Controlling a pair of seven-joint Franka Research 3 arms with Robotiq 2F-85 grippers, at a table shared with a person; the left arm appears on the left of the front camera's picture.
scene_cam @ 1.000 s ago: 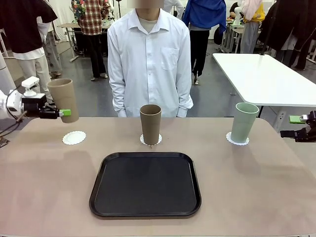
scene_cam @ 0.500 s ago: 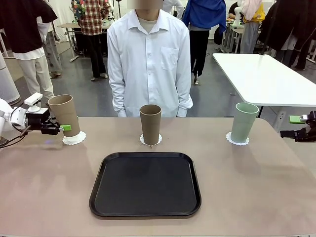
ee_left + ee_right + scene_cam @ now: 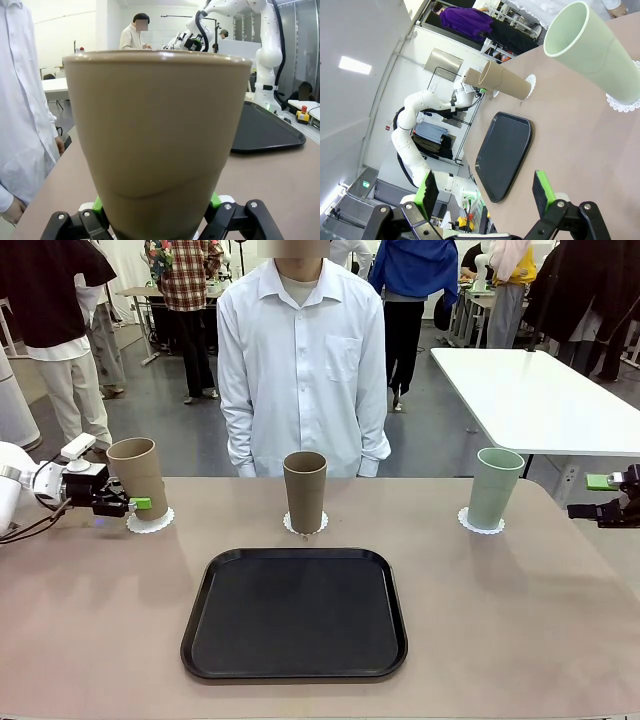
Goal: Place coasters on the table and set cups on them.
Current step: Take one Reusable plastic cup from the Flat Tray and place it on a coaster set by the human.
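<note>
One tan cup (image 3: 139, 476) between left gripper (image 3: 135, 503) pads.

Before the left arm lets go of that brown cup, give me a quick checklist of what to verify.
1. Left end effector shut on the tan cup: ok.
2. Cup over the left coaster: ok.
3. Cup base resting flat on the coaster: cannot tell; it leans slightly in the front view.
4. Middle cup and mint cup upright on their coasters: ok.
5. Right end effector open, apart from the mint cup: ok.
6. Person's hands off the table: ok.
</note>
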